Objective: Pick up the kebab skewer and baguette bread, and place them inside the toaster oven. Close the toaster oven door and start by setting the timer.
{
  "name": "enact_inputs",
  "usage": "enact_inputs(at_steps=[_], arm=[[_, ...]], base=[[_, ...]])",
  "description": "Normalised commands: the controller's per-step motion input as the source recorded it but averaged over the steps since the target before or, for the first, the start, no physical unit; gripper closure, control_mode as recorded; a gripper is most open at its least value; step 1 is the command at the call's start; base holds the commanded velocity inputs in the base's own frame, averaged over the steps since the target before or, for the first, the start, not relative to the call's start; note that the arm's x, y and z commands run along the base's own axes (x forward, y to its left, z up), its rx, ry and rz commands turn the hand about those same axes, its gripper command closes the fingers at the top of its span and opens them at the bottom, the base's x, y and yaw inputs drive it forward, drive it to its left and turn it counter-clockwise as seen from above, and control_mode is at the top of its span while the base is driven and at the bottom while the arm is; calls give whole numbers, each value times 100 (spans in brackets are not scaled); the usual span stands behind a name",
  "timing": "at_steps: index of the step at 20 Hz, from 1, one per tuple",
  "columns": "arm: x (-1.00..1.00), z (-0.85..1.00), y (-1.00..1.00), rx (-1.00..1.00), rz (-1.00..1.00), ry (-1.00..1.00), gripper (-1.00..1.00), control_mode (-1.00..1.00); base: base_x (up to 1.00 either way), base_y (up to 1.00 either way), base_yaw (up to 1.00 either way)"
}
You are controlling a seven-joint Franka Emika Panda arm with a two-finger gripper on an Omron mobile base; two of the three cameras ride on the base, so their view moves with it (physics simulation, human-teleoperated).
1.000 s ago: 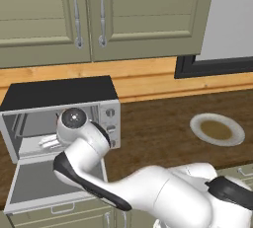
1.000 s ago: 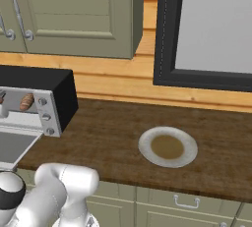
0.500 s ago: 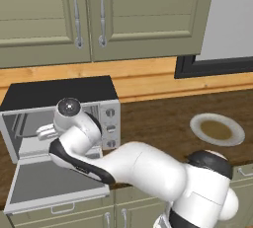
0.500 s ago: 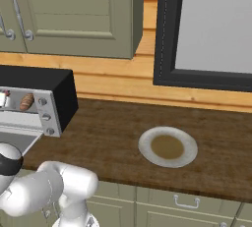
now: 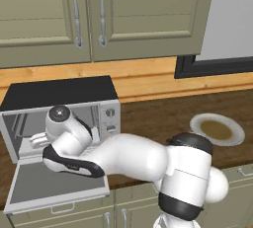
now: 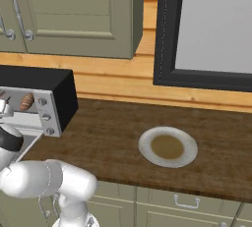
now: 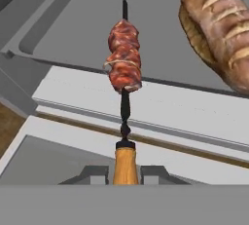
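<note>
We've got the gripper (image 7: 125, 174) pinched tight on the kebab skewer (image 7: 124, 68) by its wooden handle, meat poking into the toaster oven (image 5: 59, 96), probably just beside the baguette bread (image 7: 219, 29).

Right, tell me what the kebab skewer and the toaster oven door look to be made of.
Kebab skewer: a thin dark rod, likely metal, with a matte orange-tan handle that looks like wood; glossy red-brown meat chunks on it. Toaster oven door: a flat grey panel, probably glass, in a pale silver frame that reads as brushed metal.
</note>
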Motion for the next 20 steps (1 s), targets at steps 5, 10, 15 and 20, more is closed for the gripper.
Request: enact_inputs(at_steps=[5,10,15,20], arm=[[56,-3,20,0,-2,1,100,-100],[40,0,1,0,-1,-6,100,-100],[18,0,7,0,-1,-15,100,-100],[19,-6,1,0,-1,-9,100,-100]], base=[[0,0,0],[0,0,0],[0,0,0],[0,0,0]])
